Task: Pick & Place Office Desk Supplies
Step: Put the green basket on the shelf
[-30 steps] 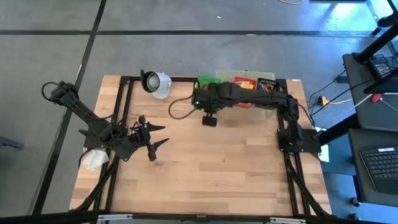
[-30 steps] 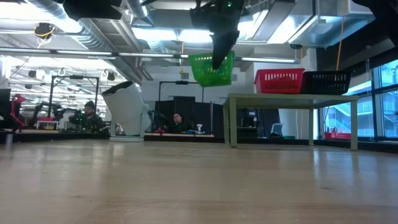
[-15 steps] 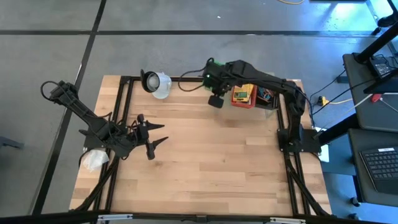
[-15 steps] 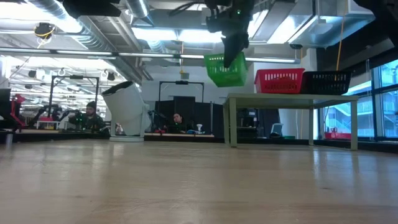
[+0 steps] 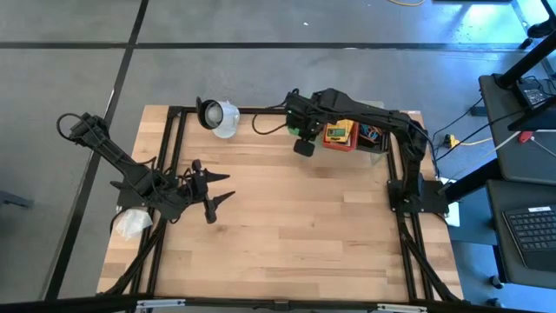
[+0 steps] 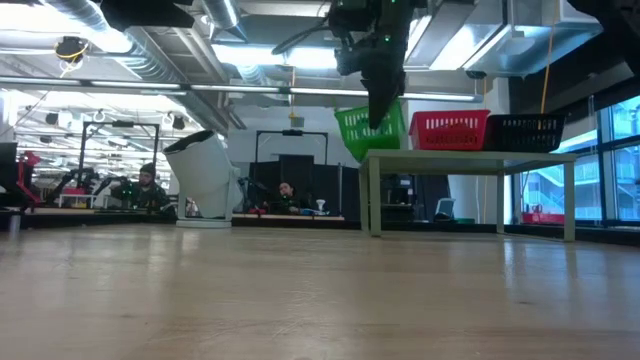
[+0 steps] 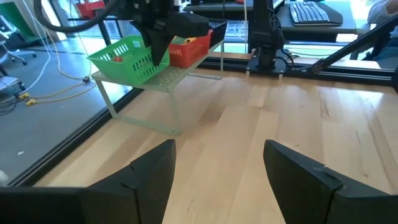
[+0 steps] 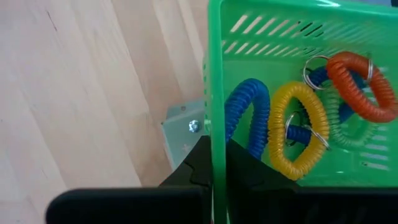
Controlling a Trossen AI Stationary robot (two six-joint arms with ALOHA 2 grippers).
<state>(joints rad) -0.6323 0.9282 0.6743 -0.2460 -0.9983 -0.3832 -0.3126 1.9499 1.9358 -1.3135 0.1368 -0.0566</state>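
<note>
green plastic basket (image 8: 298,93) pinched by its rim in the right gripper (image 8: 214,163), hanging tilted at the end of the pale shelf (image 7: 163,78) by the red basket (image 7: 186,51). coil loops (image 8: 298,124) inside look light, springy, could slide. thin wall will likely flex; rim is the sensible hold. left gripper (image 7: 214,171) parked part open, left side of table (image 5: 295,226)

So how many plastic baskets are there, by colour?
Green slotted plastic basket, held at its rim by the right gripper: 1
Red slotted plastic basket: 1
Black slotted plastic basket: 1
Total: 3
The left gripper, open over the table, holds none.
</note>
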